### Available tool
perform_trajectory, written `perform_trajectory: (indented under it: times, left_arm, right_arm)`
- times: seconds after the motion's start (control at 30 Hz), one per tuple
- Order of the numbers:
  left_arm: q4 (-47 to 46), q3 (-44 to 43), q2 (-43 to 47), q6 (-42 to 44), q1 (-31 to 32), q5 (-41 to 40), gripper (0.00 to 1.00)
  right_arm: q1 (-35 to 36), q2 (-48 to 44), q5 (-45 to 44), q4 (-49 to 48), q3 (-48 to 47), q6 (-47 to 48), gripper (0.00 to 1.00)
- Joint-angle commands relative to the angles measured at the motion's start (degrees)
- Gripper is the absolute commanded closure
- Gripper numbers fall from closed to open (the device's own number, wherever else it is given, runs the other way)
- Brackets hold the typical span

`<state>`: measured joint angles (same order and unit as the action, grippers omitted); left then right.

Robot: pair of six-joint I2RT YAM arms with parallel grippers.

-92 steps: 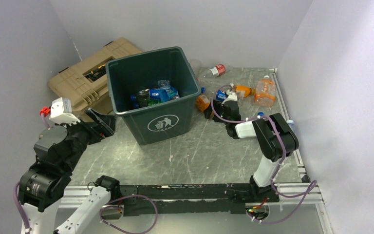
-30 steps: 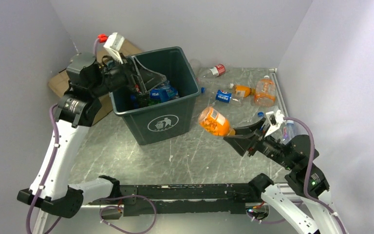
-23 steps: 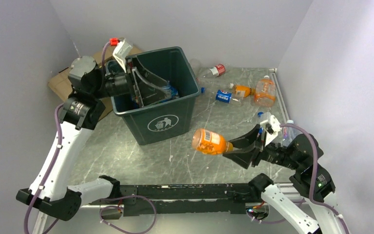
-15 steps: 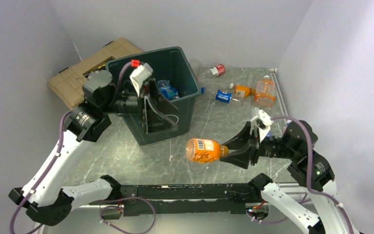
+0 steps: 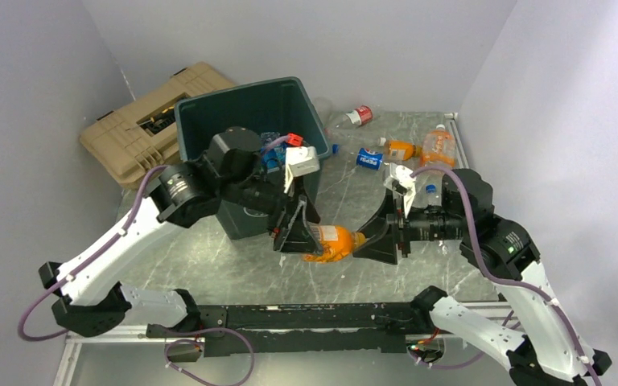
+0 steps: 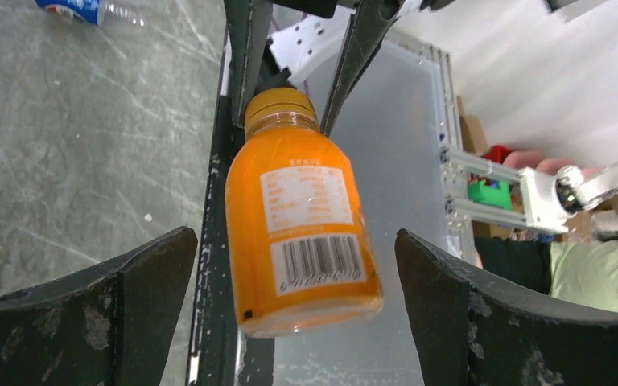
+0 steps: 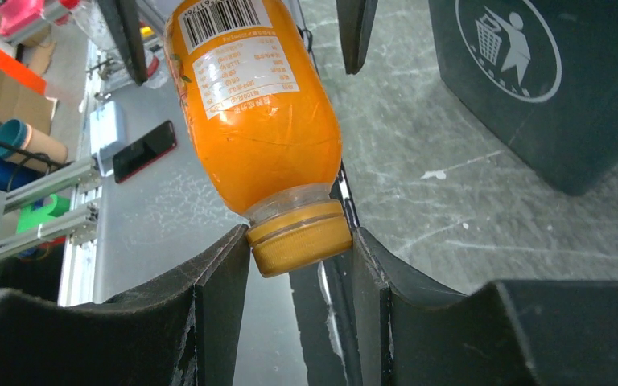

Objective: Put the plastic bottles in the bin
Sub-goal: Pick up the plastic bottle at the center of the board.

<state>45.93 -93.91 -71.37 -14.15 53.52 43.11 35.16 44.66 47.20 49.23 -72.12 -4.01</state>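
An orange bottle [image 5: 330, 242] with a white barcode label hangs level above the table's front middle. My right gripper [image 5: 360, 239] is shut on its orange cap [image 7: 299, 237]. My left gripper [image 5: 310, 240] is open, and its fingers [image 6: 141, 293] stand wide on both sides of the bottle's base [image 6: 306, 301] without touching it. Behind the left arm stands the dark green bin [image 5: 195, 108], with several bottles [image 5: 273, 151] inside. More bottles lie at the back right: a blue-labelled one [image 5: 368, 158], a small orange one [image 5: 401, 149], a large orange one [image 5: 437, 151] and a red-labelled one [image 5: 359, 116].
A tan ribbed case [image 5: 133, 129] sits behind the bin at the back left. White walls close in the table on three sides. The black base rail [image 5: 306, 315] runs along the near edge. The bin's front wall with its white logo [image 7: 519, 44] is close to the right gripper.
My right arm carried the orange bottle up and forward. My left arm swung out of the bin and across to it; its open jaws now straddle the bottle's base.
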Motion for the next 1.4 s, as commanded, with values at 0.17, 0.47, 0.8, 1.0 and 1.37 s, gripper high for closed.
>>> perform_trajectory:
  times: [0.17, 0.47, 0.8, 1.0, 1.37]
  left_arm:
    - [12.4, -7.2, -6.0, 10.1, 4.6, -5.9, 0.07]
    - [15.6, -5.7, -6.1, 12.1, 6.0, -7.3, 0.20]
    - [14.5, -3.3, -5.2, 12.2, 6.2, -5.2, 0.55]
    - [12.0, -2.3, -3.8, 11.4, 6.3, -4.6, 0.99]
    - [-2.8, 3.3, 5.8, 4.5, 6.3, -4.8, 1.00]
  right_arm:
    - [2.4, 2.1, -7.4, 3.7, -4.1, 3.2, 1.00]
    - [2.8, 1.8, -8.7, 4.0, -4.6, 3.5, 1.00]
    - [2.9, 2.6, -7.5, 1.7, -4.6, 3.1, 1.00]
    - [2.9, 2.0, -6.2, 0.2, -4.2, 1.9, 1.00]
    - [2.9, -5.5, -3.5, -7.6, -2.5, -3.9, 0.00]
